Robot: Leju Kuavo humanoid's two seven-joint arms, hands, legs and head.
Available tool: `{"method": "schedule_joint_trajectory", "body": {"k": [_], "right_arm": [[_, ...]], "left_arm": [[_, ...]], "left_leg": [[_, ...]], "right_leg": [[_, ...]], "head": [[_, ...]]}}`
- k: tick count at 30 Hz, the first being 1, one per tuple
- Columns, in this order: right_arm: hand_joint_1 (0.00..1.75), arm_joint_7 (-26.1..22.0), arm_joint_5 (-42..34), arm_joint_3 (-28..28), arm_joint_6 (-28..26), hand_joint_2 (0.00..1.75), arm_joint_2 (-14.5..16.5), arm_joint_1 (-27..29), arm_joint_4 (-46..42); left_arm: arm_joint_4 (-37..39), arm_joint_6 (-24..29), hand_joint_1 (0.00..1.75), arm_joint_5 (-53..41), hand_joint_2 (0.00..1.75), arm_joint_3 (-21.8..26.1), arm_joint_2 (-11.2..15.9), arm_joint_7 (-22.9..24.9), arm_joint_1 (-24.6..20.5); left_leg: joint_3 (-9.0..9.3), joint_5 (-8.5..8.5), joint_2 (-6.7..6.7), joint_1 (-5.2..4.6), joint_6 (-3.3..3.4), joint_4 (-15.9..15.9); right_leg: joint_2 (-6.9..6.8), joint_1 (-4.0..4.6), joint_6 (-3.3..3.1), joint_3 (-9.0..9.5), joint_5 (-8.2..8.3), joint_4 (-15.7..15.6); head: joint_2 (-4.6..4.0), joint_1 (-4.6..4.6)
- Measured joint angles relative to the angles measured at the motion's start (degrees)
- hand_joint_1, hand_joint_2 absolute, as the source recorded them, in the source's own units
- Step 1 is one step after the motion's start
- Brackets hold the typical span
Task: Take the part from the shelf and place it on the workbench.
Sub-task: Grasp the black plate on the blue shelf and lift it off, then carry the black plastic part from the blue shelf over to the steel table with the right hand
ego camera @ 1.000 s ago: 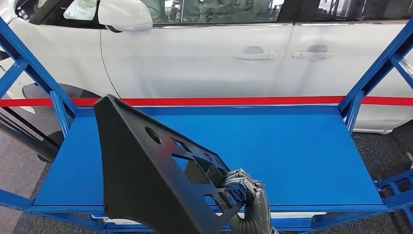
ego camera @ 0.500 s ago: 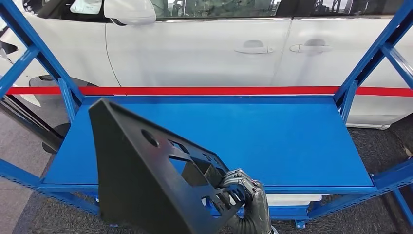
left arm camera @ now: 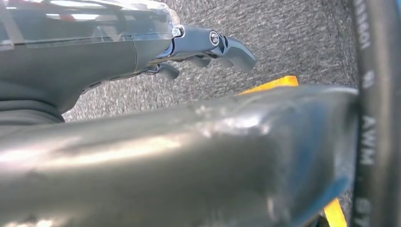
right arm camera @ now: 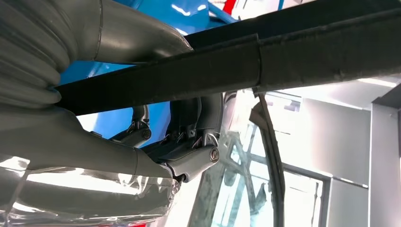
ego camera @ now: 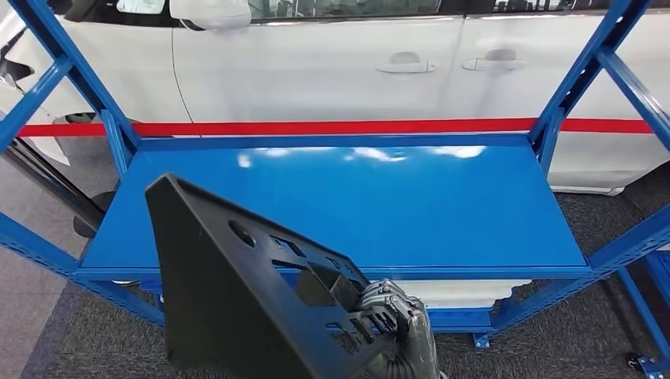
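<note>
Behind the blue steel shelf (ego camera: 348, 197) in the head view stands a white car (ego camera: 332, 71), its two door handles near the top of the frame, with a red band (ego camera: 348, 126) running level across it just above the shelf's far edge. Grey carpet floor (ego camera: 585, 316) lies under and around the rack, whose slanted blue struts rise at both sides. Low in the foreground, nearer the camera than the shelf's front edge and held clear of its deck, is the part (ego camera: 237, 292): a large black plastic panel, tilted, with a round hole and several rectangular cut-outs. The right hand (ego camera: 391, 312) grips it at the lower right edge, its dark fingers hooked through the cut-outs beside a small boxed recess. From the left wrist view, the left hand (left arm camera: 208, 47) hangs over the speckled grey carpet with its dark fingers bent a little and apart, nothing between them; a wide, blurred grey surface crosses the lower half of the frame, yellow floor marking (left arm camera: 269, 84) shows past it, and a black cable (left arm camera: 373, 113) runs down one side. From the right wrist view, a black bar of the part (right arm camera: 265, 61) crosses close over the hand (right arm camera: 184, 142), whose fingers close around it, with the blue shelf (right arm camera: 118, 118) behind and bright windows beyond.
</note>
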Motion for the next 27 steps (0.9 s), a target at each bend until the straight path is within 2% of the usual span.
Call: {"method": "schedule_joint_trajectory", "body": {"k": [1,2,3,4,6,7,8,9,10,11,12,13,14,16,17,18,19,21,22,23,24,25,26,27], "right_arm": [[1.75,-0.04,-0.42,0.01,0.11,1.75,-0.01,0.1,0.05],[1.75,-0.08,-0.86,0.01,0.19,1.75,-0.01,0.19,0.12],[1.75,-0.15,-1.35,0.01,0.26,1.75,-0.01,0.3,0.18],[1.75,-0.25,-1.9,0.01,0.32,1.75,-0.02,0.41,0.25],[1.75,-0.48,-3.07,0.0,0.42,1.75,-0.05,0.75,0.41],[1.75,-0.56,-3.65,0.0,0.43,1.75,-0.1,0.96,0.52],[1.75,-0.61,-4.1,-0.01,0.43,1.75,-0.16,1.19,0.66],[1.75,-0.63,-4.44,-0.01,0.43,1.75,-0.22,1.39,0.78],[1.75,-0.65,-4.62,-0.01,0.43,1.75,-0.27,1.56,0.86],[1.75,-0.69,-4.76,-0.01,0.43,1.75,-0.31,1.66,0.91],[1.75,-0.8,-4.95,-0.01,0.43,1.75,-0.32,1.73,0.93],[1.75,-0.95,-5.21,-0.01,0.42,1.75,-0.32,1.78,0.94],[1.75,-1.16,-5.55,-0.01,0.42,1.75,-0.32,1.85,0.95],[1.75,-1.54,-6.25,-0.02,0.42,1.75,-0.33,2.11,0.98],[1.75,-1.66,-6.53,-0.03,0.42,1.75,-0.37,2.28,1.0],[1.75,-1.72,-6.71,-0.04,0.42,1.75,-0.41,2.44,1.02],[1.75,-1.75,-6.84,-0.06,0.42,1.75,-0.47,2.55,1.05],[1.75,-1.84,-7.18,-0.09,0.56,1.75,-0.6,2.75,1.12],[1.75,-1.94,-7.48,-0.11,0.75,1.75,-0.68,2.85,1.16],[1.75,-2.08,-7.83,-0.14,0.99,1.75,-0.76,2.96,1.21],[1.75,-2.22,-8.16,-0.18,1.23,1.75,-0.85,3.05,1.24],[1.75,-2.36,-8.48,-0.23,1.38,1.75,-0.91,3.11,1.27],[1.75,-2.46,-8.72,-0.27,1.5,1.75,-0.94,3.13,1.28],[1.75,-2.53,-8.9,-0.3,1.61,1.75,-0.96,3.09,1.28]], "left_arm": [[0.0,0.01,0.0,-0.02,0.0,0.19,0.02,0.02,0.04],[0.0,0.01,0.0,-0.04,0.0,0.32,0.03,0.06,0.1],[0.0,-0.01,0.0,-0.11,0.0,0.43,0.04,0.11,0.18],[0.0,-0.02,0.0,-0.2,0.0,0.49,0.04,0.16,0.2],[0.0,-0.04,0.0,-0.41,0.0,0.6,0.02,0.26,0.19],[0.0,-0.04,0.0,-0.48,0.0,0.69,0.02,0.34,0.18],[0.0,-0.04,0.0,-0.53,0.0,0.79,0.03,0.4,0.18],[0.0,-0.04,0.0,-0.56,0.0,0.87,0.03,0.45,0.18],[0.0,-0.04,0.0,-0.57,0.0,0.91,0.04,0.48,0.16],[-0.04,-0.04,0.0,-0.59,0.0,0.93,0.07,0.48,0.1],[-0.08,-0.03,0.0,-0.61,0.0,0.93,0.09,0.47,0.0],[-0.13,-0.03,0.0,-0.63,0.0,0.96,0.11,0.46,-0.09],[-0.17,-0.02,0.0,-0.66,0.0,1.0,0.13,0.44,-0.16],[-0.17,-0.01,0.0,-0.69,0.0,1.26,0.12,0.4,-0.12],[-0.17,0.0,0.0,-0.72,0.0,1.44,0.11,0.39,-0.1],[-0.17,0.01,0.0,-0.74,0.0,1.62,0.1,0.38,-0.08],[-0.17,0.01,0.0,-0.77,0.0,1.74,0.1,0.38,-0.08],[-0.17,0.01,0.0,-0.81,0.0,1.85,0.1,0.34,-0.08],[-0.17,-0.01,0.0,-0.83,0.0,1.87,0.1,0.33,-0.08],[-0.17,-0.02,0.0,-0.87,0.0,1.9,0.1,0.31,-0.09],[-0.17,-0.04,0.0,-0.98,0.0,1.92,0.08,0.29,-0.08],[-0.17,-0.06,0.0,-1.1,0.0,1.94,0.05,0.29,-0.05],[-0.21,-0.07,0.0,-1.22,0.0,1.98,0.04,0.29,-0.03],[-0.25,-0.07,0.0,-1.33,0.0,2.04,0.03,0.28,0.04]], "left_leg": [[-0.18,-0.03,-0.04,0.13,-0.4,0.17],[-0.55,-0.88,-0.08,0.26,-0.74,0.76],[-1.15,-2.7,-0.11,0.37,-1.03,2.21],[-1.98,-5.41,-0.13,0.47,-1.26,4.74],[-3.65,-10.51,-0.13,0.51,-1.54,11.63],[-3.85,-11.55,-0.13,0.51,-1.58,14.33],[-3.22,-11.25,-0.13,0.5,-1.49,15.43],[-1.61,-9.95,-0.14,0.46,-1.29,14.54],[0.96,-8.35,-0.16,0.35,-0.92,11.73],[4.12,-7.41,-0.18,0.18,-0.39,7.61],[7.12,-7.17,-0.19,0.01,0.06,3.21],[9.16,-7.31,-0.2,-0.2,0.42,-0.1],[10.22,-7.68,-0.2,-0.4,0.68,-2.13],[10.03,-6.83,-0.14,-0.49,1.15,-3.22],[9.75,-6.1,-0.05,-0.39,1.54,-3.64],[9.25,-5.26,0.06,-0.23,1.97,-4.0],[8.58,-4.45,0.18,-0.06,2.28,-4.22],[6.76,-3.17,0.29,-0.07,2.52,-4.02],[5.83,-2.56,0.34,-0.05,2.41,-3.83],[4.91,-2.01,0.52,0.0,2.29,-3.58],[3.97,-1.54,0.73,0.09,2.09,-3.2],[3.01,-1.18,1.01,0.22,1.86,-2.65],[2.11,-0.96,1.34,0.3,1.58,-1.92],[1.33,-0.84,1.58,0.31,1.25,-1.06]], "right_leg": [[-0.09,-0.01,-0.49,-0.36,0.4,-0.1],[-0.18,-0.01,-1.05,-0.79,0.91,-0.12],[-0.27,-0.05,-1.56,-1.33,1.48,-0.19],[-0.35,-0.06,-1.93,-1.99,2.08,-0.2],[-0.42,0.16,-2.23,-3.57,3.25,-0.08],[-0.45,0.31,-2.27,-4.44,3.84,0.03],[-0.47,0.45,-2.28,-5.31,4.4,0.15],[-0.47,0.57,-2.28,-6.08,4.93,0.26],[-0.46,0.7,-2.25,-6.74,5.43,0.34],[-0.45,0.79,-2.17,-7.24,5.91,0.41],[-0.46,0.88,-2.01,-7.61,6.39,0.46],[-0.52,0.89,-1.75,-7.81,6.89,0.41],[-0.59,0.8,-1.43,-7.92,7.38,0.33],[-0.69,0.6,-0.69,-8.0,8.27,0.03],[-0.63,0.52,-0.37,-8.24,7.83,0.25],[-0.52,0.48,-0.08,-8.67,6.39,1.18],[-0.4,0.39,0.17,-9.38,3.83,3.28],[-0.27,0.09,0.72,-11.03,-1.78,9.9],[-0.27,-0.11,1.03,-11.45,-3.06,13.08],[-0.28,-0.34,1.34,-11.25,-2.83,14.98],[-0.34,-0.59,1.64,-10.22,-1.46,15.14],[-0.62,-0.85,1.97,-8.23,0.29,13.38],[-1.54,-1.11,2.29,-5.51,1.25,10.07],[-2.62,-1.05,2.39,-2.79,1.29,6.29]], "head": [[0.0,0.01],[0.0,0.0],[0.0,0.0],[0.0,0.0],[0.0,0.0],[0.0,0.0],[0.0,-0.01],[0.0,-0.01],[0.0,-0.01],[0.0,-0.01],[0.0,0.0],[0.0,0.0],[0.0,0.0],[0.0,0.0],[0.0,0.0],[0.0,0.01],[0.0,0.02],[0.0,0.02],[0.0,0.01],[0.0,0.01],[0.0,0.01],[0.0,0.01],[0.0,0.01],[0.0,0.01]]}}
